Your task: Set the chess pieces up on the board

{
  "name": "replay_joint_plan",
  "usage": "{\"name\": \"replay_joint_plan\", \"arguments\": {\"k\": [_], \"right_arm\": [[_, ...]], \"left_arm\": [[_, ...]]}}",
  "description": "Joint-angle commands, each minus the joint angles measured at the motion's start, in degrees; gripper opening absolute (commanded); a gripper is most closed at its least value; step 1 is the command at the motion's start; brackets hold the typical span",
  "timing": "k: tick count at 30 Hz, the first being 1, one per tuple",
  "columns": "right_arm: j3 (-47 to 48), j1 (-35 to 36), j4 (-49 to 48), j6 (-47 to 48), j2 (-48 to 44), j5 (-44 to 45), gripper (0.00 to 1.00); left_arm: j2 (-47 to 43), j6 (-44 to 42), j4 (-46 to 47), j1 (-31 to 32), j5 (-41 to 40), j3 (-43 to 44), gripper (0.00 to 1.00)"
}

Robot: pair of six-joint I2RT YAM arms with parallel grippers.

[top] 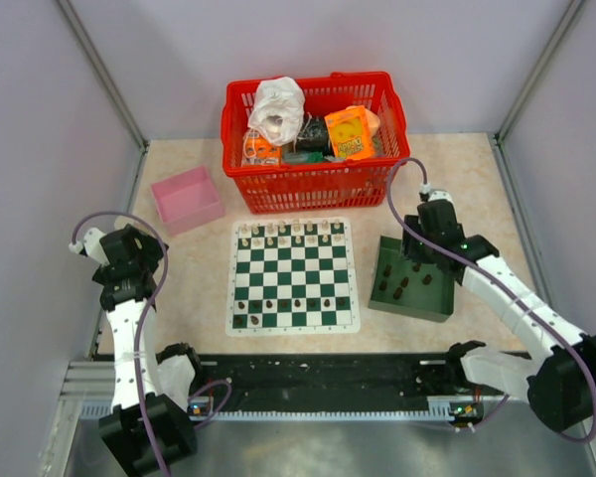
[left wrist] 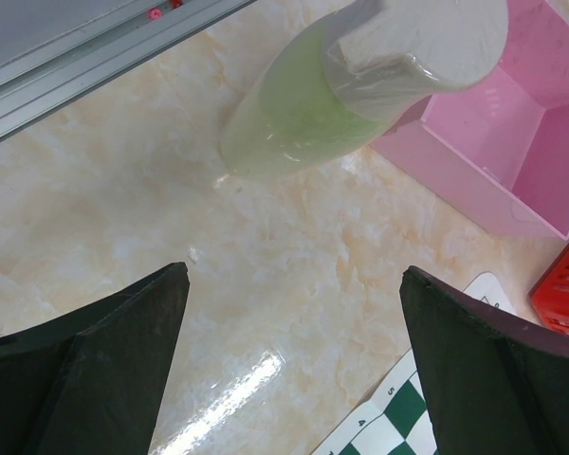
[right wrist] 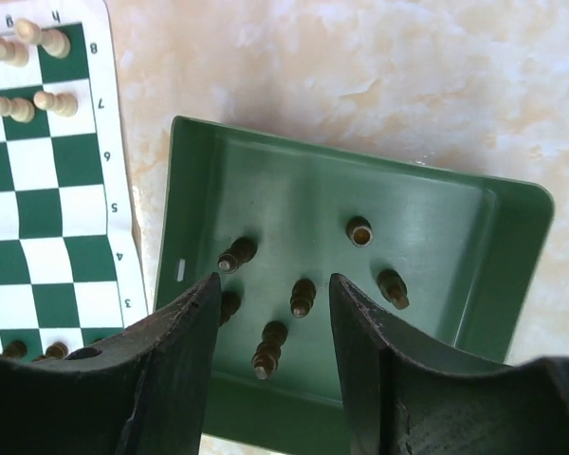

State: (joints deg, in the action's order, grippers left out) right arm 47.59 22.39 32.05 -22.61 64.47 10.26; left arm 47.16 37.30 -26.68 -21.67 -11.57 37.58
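Right wrist view shows you the right gripper (right wrist: pixel 273 287) released, jaws parted and empty above the tray (right wrist: pixel 427 237), where dark pieces (right wrist: pixel 302 297) lie loose. Others stand on the board's (top: pixel 292 273) near rows. Your left gripper (left wrist: pixel 294 275) gapes empty.

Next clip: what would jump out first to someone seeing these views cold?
The red basket at the back, crammed with odds and ends, draws the eye first. Next comes the green-and-white board at centre, cream pieces lining its far rows. To its right, the right gripper hangs open over a green tray holding loose dark chess pieces.
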Motion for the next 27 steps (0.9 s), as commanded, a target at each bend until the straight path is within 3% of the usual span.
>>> {"name": "replay_joint_plan", "arguments": {"k": [1,27], "right_arm": [[-2.24,0.55,2.75,-2.7,-3.56,4.15,0.49],[-7.25,0.55,-3.31,-4.37,6.02,-0.51,0.43]], "left_arm": [[-0.05,-0.56,2.68,-0.3,-0.29,0.21,0.99],[-1.28,-1.53,1.19,-0.3,-0.12,0.83,0.99]]}}
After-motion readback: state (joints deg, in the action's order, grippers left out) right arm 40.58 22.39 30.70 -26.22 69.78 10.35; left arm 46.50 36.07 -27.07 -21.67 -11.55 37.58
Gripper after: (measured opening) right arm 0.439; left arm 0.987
